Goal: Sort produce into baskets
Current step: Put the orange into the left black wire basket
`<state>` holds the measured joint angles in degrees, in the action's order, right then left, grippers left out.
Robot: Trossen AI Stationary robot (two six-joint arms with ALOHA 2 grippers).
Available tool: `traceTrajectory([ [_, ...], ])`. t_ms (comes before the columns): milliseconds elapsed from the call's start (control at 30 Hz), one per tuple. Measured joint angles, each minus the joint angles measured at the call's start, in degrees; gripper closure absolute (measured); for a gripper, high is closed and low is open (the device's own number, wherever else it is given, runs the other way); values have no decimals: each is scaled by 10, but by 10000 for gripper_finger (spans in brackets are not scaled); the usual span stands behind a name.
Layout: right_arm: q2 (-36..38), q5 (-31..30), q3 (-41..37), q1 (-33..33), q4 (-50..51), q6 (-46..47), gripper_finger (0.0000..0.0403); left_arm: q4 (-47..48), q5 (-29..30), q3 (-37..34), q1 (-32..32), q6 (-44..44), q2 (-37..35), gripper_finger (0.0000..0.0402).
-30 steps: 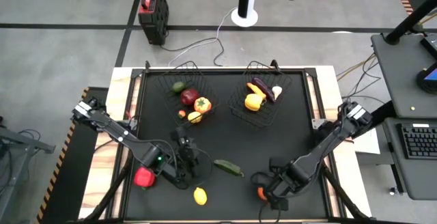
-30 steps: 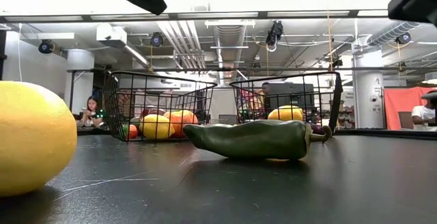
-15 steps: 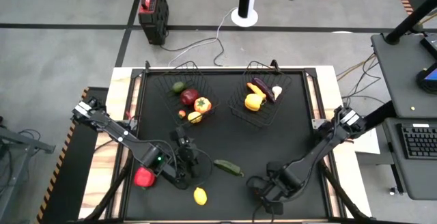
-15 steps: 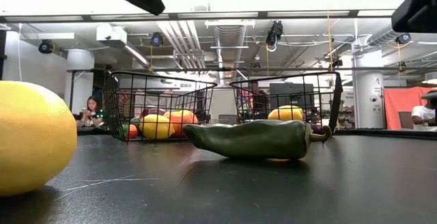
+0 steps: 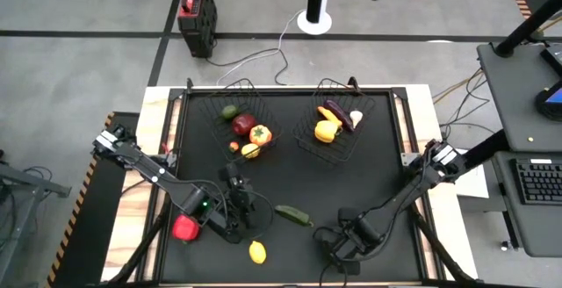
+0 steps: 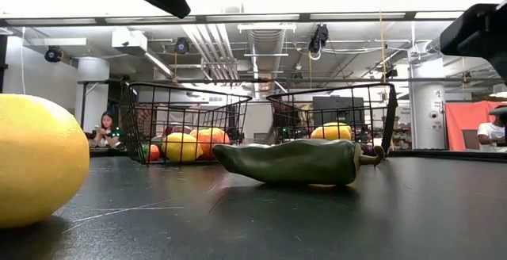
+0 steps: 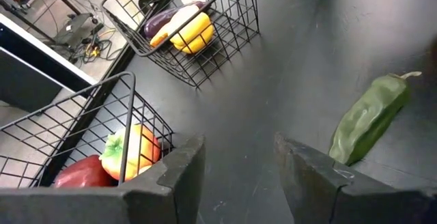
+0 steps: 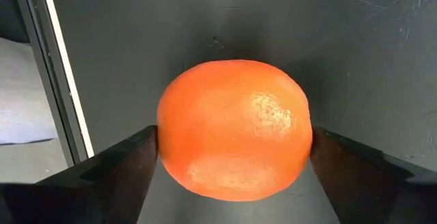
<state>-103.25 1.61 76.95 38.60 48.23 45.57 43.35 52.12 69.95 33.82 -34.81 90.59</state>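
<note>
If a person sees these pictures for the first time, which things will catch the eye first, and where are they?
Probably the orange fruit, sitting between the open fingers of the right gripper at the table's near edge. Next, the big yellow lemon close to the low camera and the green pepper lying mid-table. Behind them stand two wire baskets holding bright produce.

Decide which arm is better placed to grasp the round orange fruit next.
Right: the right gripper is open with the round orange fruit between its fingers. The left gripper is empty, near the green pepper.
</note>
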Motion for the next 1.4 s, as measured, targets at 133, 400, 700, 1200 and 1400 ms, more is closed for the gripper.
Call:
traceTrajectory([
  [133, 2, -1, -1, 0, 2, -1, 66, 0, 0, 0, 0, 0, 0, 243],
  [400, 9, -3, -2, 0, 7, -2, 82, 0, 0, 0, 0, -4, 1, 243],
  [700, 50, -51, -3, -10, 15, -17, 81, -3, -1, 0, 1, -7, 1, 243],
  [1200, 115, -154, 15, -104, -59, -193, 81, 26, 7, 42, 39, -10, 0, 243],
  [1400, 115, -153, 27, -186, -189, -345, 81, 108, 76, 99, 89, -34, -1, 243],
])
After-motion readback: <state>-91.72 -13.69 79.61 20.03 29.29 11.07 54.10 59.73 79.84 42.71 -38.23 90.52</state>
